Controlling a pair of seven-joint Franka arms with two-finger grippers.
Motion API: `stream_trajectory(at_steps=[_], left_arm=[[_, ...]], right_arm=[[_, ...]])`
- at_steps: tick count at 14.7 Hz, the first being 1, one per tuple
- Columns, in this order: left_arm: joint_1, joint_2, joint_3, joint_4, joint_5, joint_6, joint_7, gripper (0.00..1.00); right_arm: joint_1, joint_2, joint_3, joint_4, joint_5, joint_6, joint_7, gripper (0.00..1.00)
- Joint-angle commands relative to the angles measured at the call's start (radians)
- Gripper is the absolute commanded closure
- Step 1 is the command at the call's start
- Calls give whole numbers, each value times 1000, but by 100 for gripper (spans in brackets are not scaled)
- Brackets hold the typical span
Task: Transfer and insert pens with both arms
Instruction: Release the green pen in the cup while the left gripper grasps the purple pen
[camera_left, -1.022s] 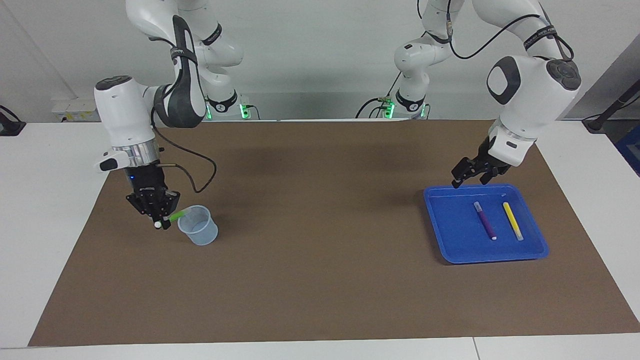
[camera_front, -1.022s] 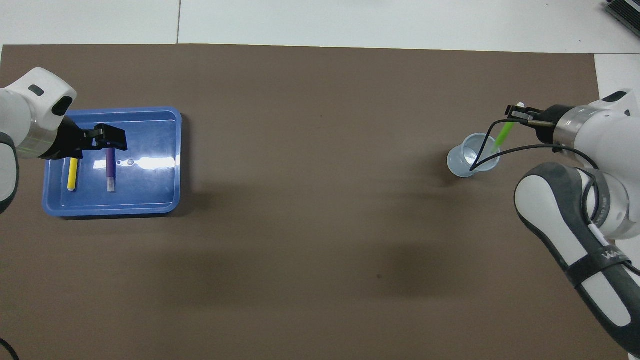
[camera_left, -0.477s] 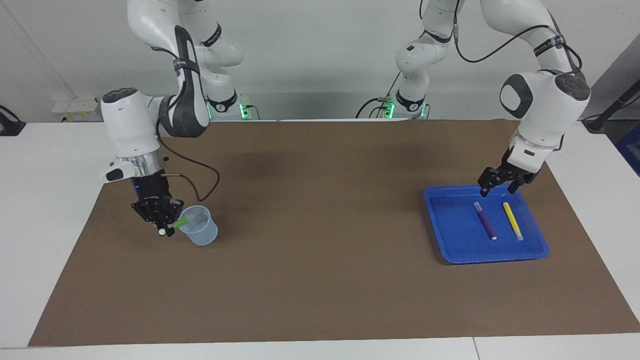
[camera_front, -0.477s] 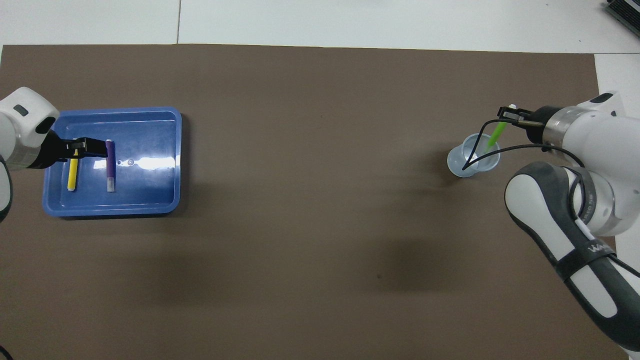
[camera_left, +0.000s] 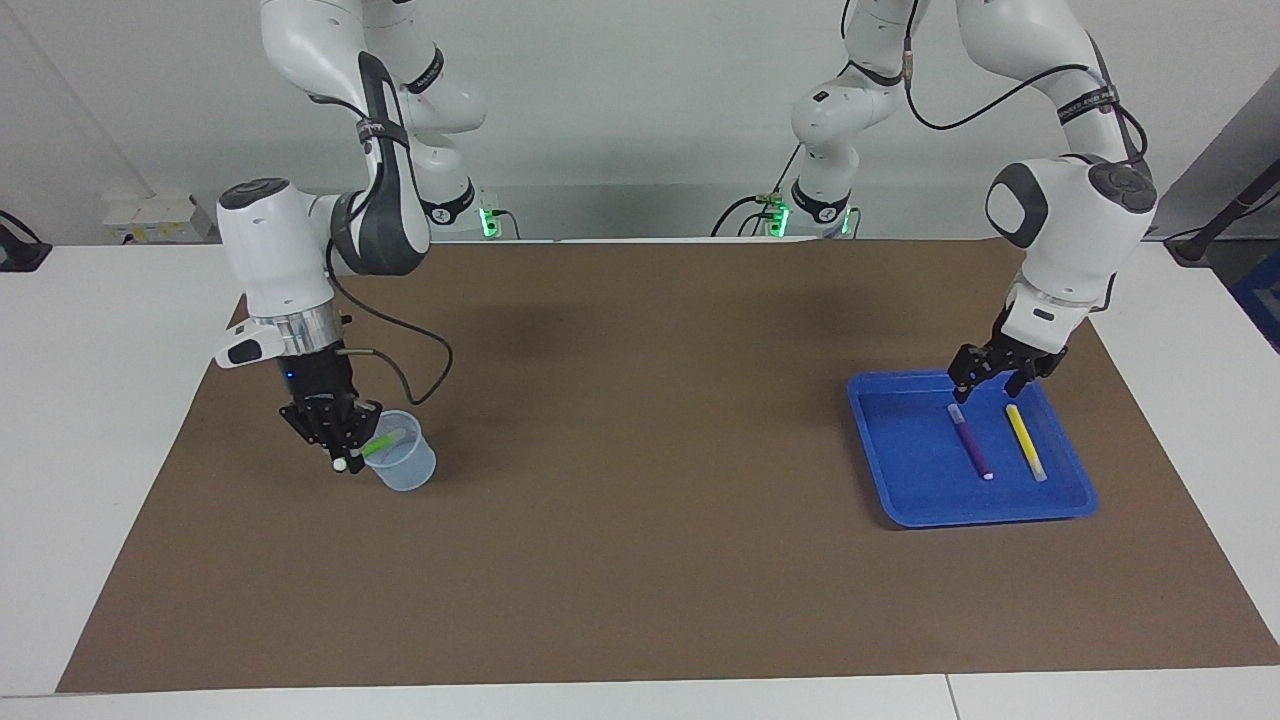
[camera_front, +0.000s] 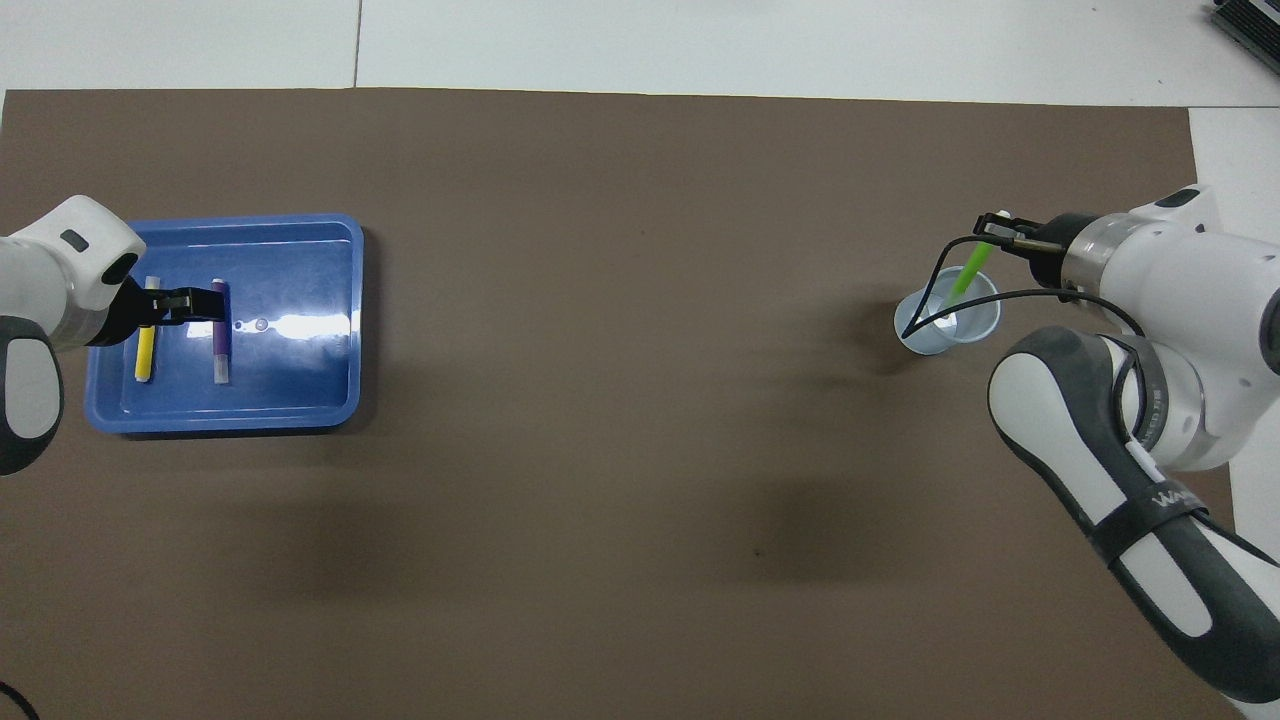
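Observation:
My right gripper (camera_left: 341, 452) (camera_front: 996, 226) is shut on the lime green pen (camera_left: 383, 443) (camera_front: 964, 277). The pen is tilted, with its white tip sticking out of the fingers and its other end dipping over the rim into the clear cup (camera_left: 410, 476) (camera_front: 928, 338). The purple pen (camera_left: 970, 447) (camera_front: 219, 340) and the yellow pen (camera_left: 1025, 443) (camera_front: 145, 350) lie side by side in the blue tray (camera_left: 900, 450) (camera_front: 300, 385). Low over those two pens, my left gripper (camera_left: 988, 384) (camera_front: 186, 303) stands open and holds nothing.
A brown mat (camera_left: 640, 520) covers the table between the cup at the right arm's end and the tray at the left arm's end. A spot of glare shows in the tray beside the purple pen.
My right gripper has carried the green pen a little farther into the cup. My left gripper has swung over the tray and come down above the pens.

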Motion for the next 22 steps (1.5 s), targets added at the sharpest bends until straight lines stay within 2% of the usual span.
stream_trajectory(at_steps=[1, 9, 14, 16, 18, 22], left_arm=[[29, 53, -6, -7, 31, 59, 10, 16], [37, 65, -5, -24, 46, 60, 11, 18], [44, 64, -5, -79, 64, 94, 7, 22], [44, 65, -5, -87, 64, 103, 8, 23], [46, 65, -5, -93, 64, 102, 10, 23], [47, 71, -5, -104, 64, 102, 10, 29]], right_arm=[[-5, 17, 0, 1, -32, 39, 27, 100], [-16, 13, 0, -34, -64, 44, 29, 100], [-16, 14, 0, -40, -64, 55, 27, 100], [-18, 14, 0, -39, -64, 55, 29, 84], [-18, 14, 0, -39, -64, 55, 30, 60], [-18, 14, 0, -34, -64, 55, 35, 41]])
